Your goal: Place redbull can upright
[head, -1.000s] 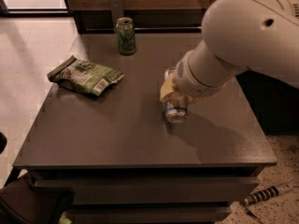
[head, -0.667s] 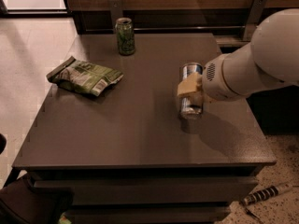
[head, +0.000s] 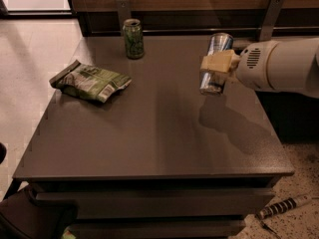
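A robot arm reaches in from the right over a dark bench (head: pixel 149 133). Its cream claw (head: pixel 217 63) is closed around the middle of the redbull can (head: pixel 220 44), at the bench's far right. The can is still clearly tilted, silver top leaning far and right, and looks raised, its shadow lying apart below it. A green can (head: pixel 133 38) stands far left and a bag (head: pixel 89 81) lies at the left, both well apart. To place it well, the claw should square the can vertical, lower until the base sits flat, then let go.
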`<state>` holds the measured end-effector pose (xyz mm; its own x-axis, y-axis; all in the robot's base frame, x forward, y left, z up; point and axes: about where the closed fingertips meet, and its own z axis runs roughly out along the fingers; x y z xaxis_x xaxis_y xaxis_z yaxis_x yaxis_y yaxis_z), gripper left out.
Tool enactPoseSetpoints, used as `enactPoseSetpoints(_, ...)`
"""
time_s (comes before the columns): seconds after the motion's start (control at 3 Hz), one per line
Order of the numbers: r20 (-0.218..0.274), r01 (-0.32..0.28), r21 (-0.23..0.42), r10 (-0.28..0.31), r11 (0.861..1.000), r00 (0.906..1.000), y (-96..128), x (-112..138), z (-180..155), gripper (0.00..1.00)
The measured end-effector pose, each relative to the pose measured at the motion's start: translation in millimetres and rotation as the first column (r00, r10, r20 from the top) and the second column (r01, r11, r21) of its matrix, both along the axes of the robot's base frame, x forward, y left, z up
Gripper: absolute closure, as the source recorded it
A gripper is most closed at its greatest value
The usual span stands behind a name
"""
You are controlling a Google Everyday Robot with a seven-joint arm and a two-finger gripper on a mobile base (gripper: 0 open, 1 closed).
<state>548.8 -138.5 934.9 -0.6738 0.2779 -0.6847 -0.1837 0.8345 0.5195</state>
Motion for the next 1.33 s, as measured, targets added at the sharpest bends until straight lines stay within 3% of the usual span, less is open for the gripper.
enactPoseSetpoints(0.33,0.130,-0.092,0.099,0.079,0.991,0.9884,5,-18,44,1.00)
enactPoseSetpoints(0.67,0.286,-0.247,0.049,0.223,0.968,0.9318,11,-29,69,1.00)
enactPoseSetpoints(1.0,0.344,-0.346,-0.026,0.334,0.938,0.8776,47,-23,72,1.00)
enactPoseSetpoints(1.33,0.344,-0.346,-0.026,0.334,0.938,0.8776,47,-23,72,1.00)
